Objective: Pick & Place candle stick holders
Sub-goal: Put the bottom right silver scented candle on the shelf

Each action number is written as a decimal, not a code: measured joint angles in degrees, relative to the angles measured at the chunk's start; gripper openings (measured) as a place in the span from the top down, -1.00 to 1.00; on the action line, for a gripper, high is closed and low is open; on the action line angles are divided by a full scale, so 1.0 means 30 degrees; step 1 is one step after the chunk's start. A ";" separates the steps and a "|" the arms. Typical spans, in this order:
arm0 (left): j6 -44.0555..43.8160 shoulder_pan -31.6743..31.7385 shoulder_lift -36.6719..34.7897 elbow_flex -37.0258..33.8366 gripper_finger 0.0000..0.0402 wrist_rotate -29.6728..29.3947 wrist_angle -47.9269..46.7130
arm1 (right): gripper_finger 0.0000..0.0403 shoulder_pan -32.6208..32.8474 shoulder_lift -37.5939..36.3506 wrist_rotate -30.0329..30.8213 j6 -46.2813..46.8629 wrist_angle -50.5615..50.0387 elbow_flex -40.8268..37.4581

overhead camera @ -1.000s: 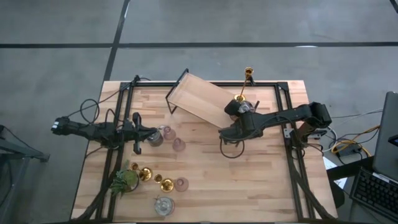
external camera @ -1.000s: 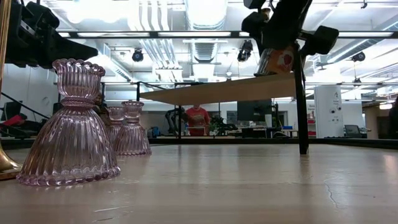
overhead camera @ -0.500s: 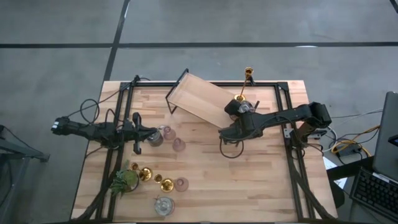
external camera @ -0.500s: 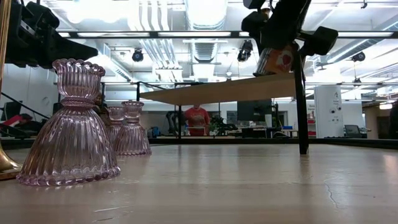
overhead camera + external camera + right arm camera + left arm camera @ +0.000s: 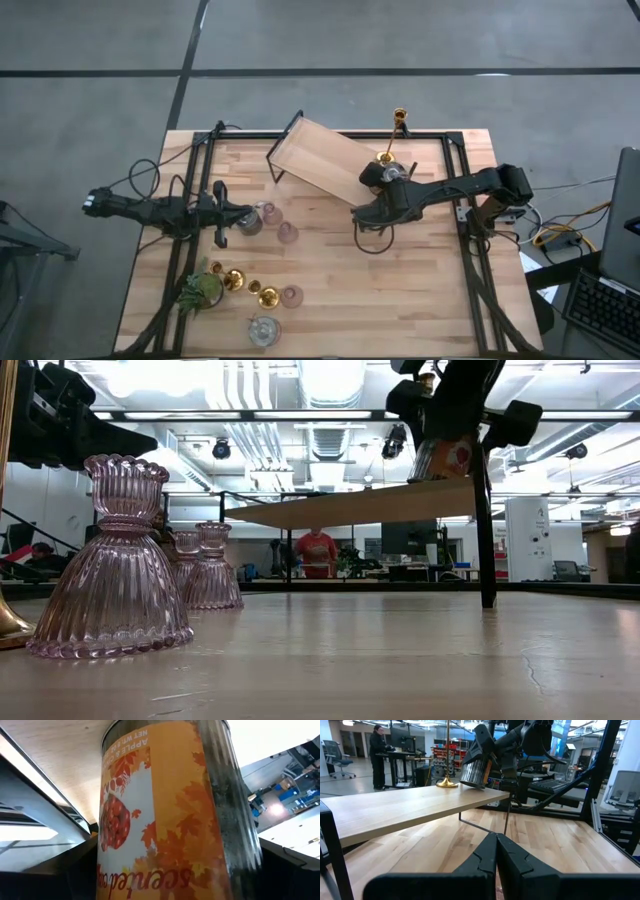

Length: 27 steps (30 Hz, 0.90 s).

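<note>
My right gripper (image 5: 386,180) is shut on a silvery glass candle holder (image 5: 165,805) with an orange leaf label, over the right end of a raised wooden shelf (image 5: 315,155). A slim gold candlestick (image 5: 391,135) stands on that shelf end, just beyond it. My left gripper (image 5: 496,836) is shut and holds nothing, level at the table's left (image 5: 238,214). Beside the left gripper stand a silvery holder (image 5: 250,222) and two pink cups (image 5: 270,212) (image 5: 288,233). Two gold holders (image 5: 235,280), another pink cup (image 5: 292,296) and another silvery one (image 5: 264,330) stand at the near left. My right gripper pinches the silvery holder's round side wall (image 5: 125,835) between its two fingers (image 5: 45,870), one on each side. The fingers slant down from the table's right. The holder sits tilted, its lower edge (image 5: 471,783) at the shelf top; whether it touches, I cannot tell.
A small green plant (image 5: 200,290) stands at the near left among the holders. The shelf rests on thin black legs (image 5: 484,540), with open room under it. Black frame rails (image 5: 470,250) run along both table sides. A person (image 5: 317,550) stands far behind the table.
</note>
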 joint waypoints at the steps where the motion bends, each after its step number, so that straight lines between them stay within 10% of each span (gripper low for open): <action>1: 0.0000 0.0001 0.0003 0.0000 0.94 0.0000 0.0005 | -0.83 0.0000 0.0000 0.0015 -0.0170 0.0001 0.0000; 27: 0.0000 0.0001 -0.0001 0.0000 0.94 0.0000 0.0007 | -0.83 0.0000 0.0000 -0.0027 -0.6356 0.1000 0.0000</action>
